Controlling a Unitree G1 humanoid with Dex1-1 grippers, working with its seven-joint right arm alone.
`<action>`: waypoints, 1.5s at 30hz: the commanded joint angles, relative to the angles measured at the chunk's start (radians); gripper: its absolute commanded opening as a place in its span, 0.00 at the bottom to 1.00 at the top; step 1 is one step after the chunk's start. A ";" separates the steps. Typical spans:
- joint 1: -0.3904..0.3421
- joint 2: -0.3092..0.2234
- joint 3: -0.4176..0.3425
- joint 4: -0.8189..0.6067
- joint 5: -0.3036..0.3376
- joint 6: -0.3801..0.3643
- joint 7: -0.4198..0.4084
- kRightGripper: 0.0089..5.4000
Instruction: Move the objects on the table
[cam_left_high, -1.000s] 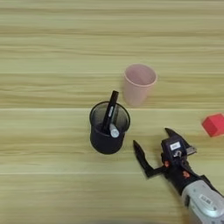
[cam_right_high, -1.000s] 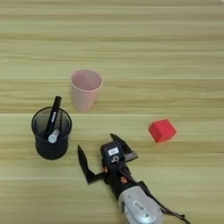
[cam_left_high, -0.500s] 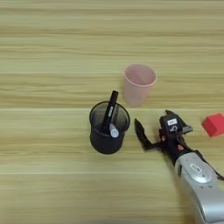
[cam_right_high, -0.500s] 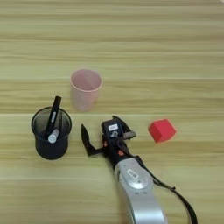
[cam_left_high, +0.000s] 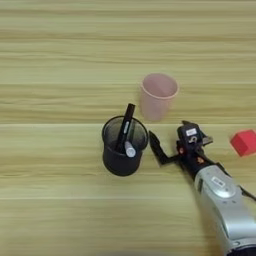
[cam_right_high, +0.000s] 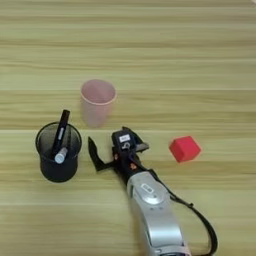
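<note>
A black mesh pen cup (cam_left_high: 124, 146) (cam_right_high: 58, 152) stands upright on the wooden table (cam_left_high: 60, 60) with a black pen and a white-ended marker (cam_left_high: 126, 134) leaning inside it. Behind it and to the right stands a pale pink cup (cam_left_high: 158, 96) (cam_right_high: 98, 102), upright and empty. A small red cube (cam_left_high: 245, 142) (cam_right_high: 185, 148) lies further right. My right gripper (cam_left_high: 171, 139) (cam_right_high: 108, 141) reaches in from the bottom right and is open, just right of the pen cup and in front of the pink cup. One finger (cam_left_high: 156, 148) points at the pen cup. Nothing is between the fingers.
The silver forearm (cam_left_high: 225, 205) (cam_right_high: 152, 210) slants up from the bottom edge, with a black cable (cam_right_high: 200, 222) along its right side. Bare wood spreads across the back and left of the table.
The gripper has travelled up and to the left, from the front of the table to the gap between the pen cup and the red cube. The cups and cube have stayed put.
</note>
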 joint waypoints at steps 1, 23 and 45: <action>-0.029 -0.008 0.013 0.060 -0.005 0.073 0.015 1.00; -0.234 -0.011 0.019 0.316 -0.031 0.034 0.030 1.00; -0.314 -0.008 0.019 0.499 -0.037 -0.059 0.002 1.00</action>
